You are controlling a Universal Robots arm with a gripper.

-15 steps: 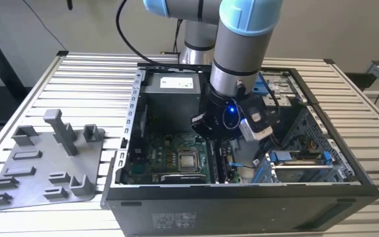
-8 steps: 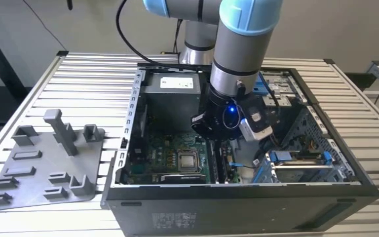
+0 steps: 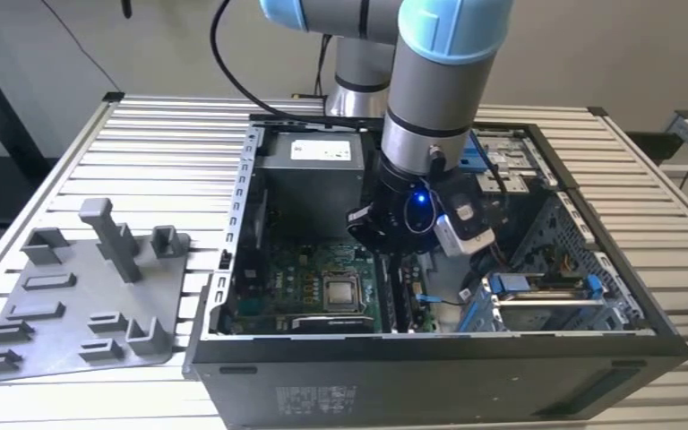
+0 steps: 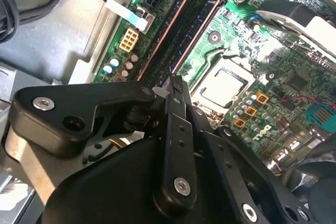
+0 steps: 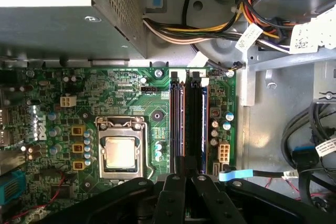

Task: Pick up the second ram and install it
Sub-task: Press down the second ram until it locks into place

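The end effector point(image 5: 184, 176) is clenched: in both wrist views its two black fingers point(image 4: 176, 90) come together into one narrow tip, planted at the near end of the black memory slots point(image 4: 181, 32) on the green motherboard point(image 5: 131, 93). The second ram point(image 5: 194, 129) is a thin dark strip standing on edge along one of those slots, with one end running in under the fingertips (I cannot tell whether they are pinching it, pressing on it or only meeting above it). Just beside it lies the neighbouring slot point(image 5: 176, 129), edged in a reddish line. On the far side of that slot from the ram sits the square processor socket point(image 5: 119, 153) with its pale metal lid. On the ram's other side are a few small capacitors and a white connector point(image 5: 223, 153), and a black cable with a flat light-blue tab at its end runs off past the fingers. Beyond the far end of the slots are the grey power supply box point(image 5: 52, 19) and a bundle of coloured wires point(image 5: 210, 24). In the exterior view the arm point(image 3: 440, 90) (grey tube, pale blue joints) reaches straight down into the open black computer case point(image 3: 440, 367), and its wrist hangs low over the board. The case lies on its side on a slatted metal surface point(image 3: 165, 152). A grey plastic tray point(image 3: 69, 309) with upright posts rests on that surface toward the exterior view's left, just beside the case.
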